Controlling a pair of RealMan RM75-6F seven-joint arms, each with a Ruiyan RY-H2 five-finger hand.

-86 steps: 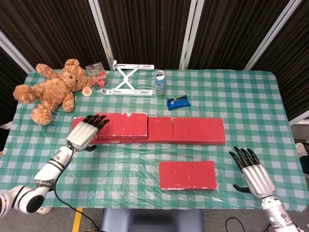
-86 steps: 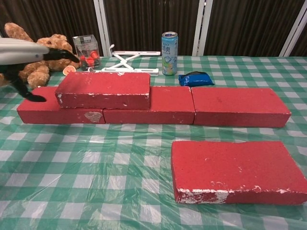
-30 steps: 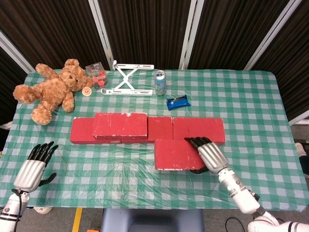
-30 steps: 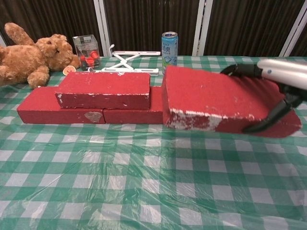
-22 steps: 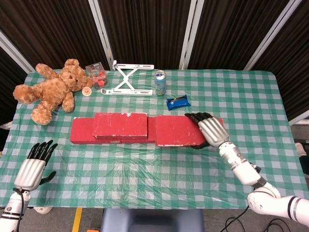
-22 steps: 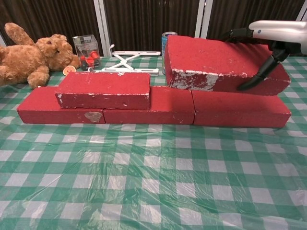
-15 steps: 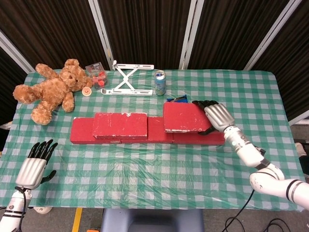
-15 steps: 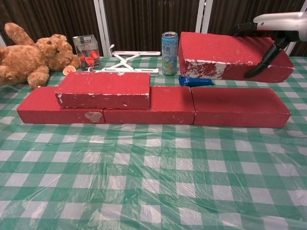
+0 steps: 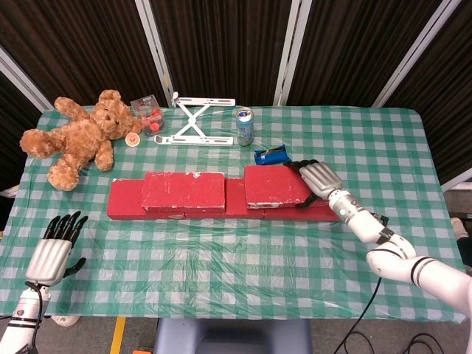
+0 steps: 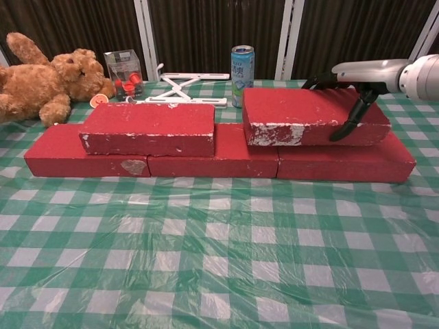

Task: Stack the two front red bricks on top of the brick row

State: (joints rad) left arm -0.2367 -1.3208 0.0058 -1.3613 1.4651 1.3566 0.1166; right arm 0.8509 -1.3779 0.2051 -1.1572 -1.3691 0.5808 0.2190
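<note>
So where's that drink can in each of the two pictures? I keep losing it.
Head view: the drink can stands near the table's far edge, around the centre, right of the white folding stand.
Chest view: the can is at top centre, behind the brick row.
Shared landmark: the white folding stand, just left of the can in both.

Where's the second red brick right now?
In both views the second red brick sits atop the brick row's right half, held by the right hand, beside the first stacked brick.
</note>
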